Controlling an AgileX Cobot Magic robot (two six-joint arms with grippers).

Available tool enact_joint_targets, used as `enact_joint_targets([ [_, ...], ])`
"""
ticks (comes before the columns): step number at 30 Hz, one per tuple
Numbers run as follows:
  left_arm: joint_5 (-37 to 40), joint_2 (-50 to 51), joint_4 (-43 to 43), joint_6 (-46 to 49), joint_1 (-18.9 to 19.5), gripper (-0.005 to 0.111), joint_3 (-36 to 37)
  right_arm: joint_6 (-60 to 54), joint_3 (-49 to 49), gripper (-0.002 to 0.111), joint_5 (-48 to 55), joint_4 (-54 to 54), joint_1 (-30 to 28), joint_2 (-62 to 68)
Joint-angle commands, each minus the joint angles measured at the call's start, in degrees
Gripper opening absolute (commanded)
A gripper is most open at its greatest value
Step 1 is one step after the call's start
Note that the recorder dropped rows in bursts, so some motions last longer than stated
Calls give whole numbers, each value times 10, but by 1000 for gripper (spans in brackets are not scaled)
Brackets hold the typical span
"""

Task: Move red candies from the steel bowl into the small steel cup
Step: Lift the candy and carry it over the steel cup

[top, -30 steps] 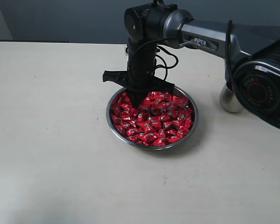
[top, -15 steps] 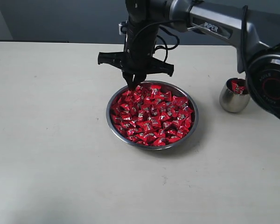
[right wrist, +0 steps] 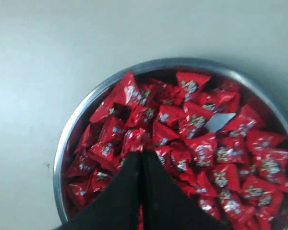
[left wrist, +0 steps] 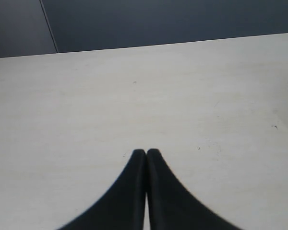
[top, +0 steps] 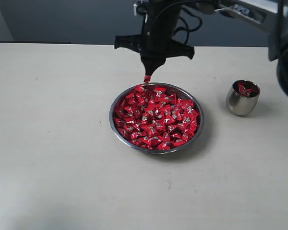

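The right gripper (right wrist: 142, 154) has its black fingers pressed together over the red candies (right wrist: 216, 158), a red sliver showing in the slit. The candies fill the steel bowl (right wrist: 173, 63); one silvery wrapper (right wrist: 220, 120) lies among them. The bowl stands on a pale table (right wrist: 33, 72).

The steel bowl (top: 156, 152): shiny metal, smooth, thin bright rim. The red candies (top: 156, 117): glossy, crinkly wrappers, prob. foil or plastic, w/ tiny silver-white marks. The small steel cup (top: 240, 106): metal too, but a softer, brushed shine. The table (top: 53, 143): pale, matt, smooth, a few tiny specks; can't tell what it's made of. The right gripper (top: 148, 75) & left gripper (left wrist: 146, 152): black, matt, look like plastic. The arm (top: 252, 14): grey, smooth, a bit shiny.
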Motion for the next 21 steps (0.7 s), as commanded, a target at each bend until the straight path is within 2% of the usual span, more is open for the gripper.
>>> enact_joint_targets([
  [1,-5,-3,1,-1,-2,0,-5,-30,-2,-1,1,-6,-52,-44],
  [11,-5,-3,1,-1,-2,0,-5,-105,42,-1,1,-26,-169,-96],
  [16,-5,-3,1,-1,-2,0,-5,-146,101,-1,1,-50,-200,-109],
  [19,-5,-3,1,-1,-2,0,-5,-188,127,-1,1,-48,-203,-122],
  [21,-5,-3,1,-1,-2,0,-5,-189,136,-1,1,-86,-203,-124],
])
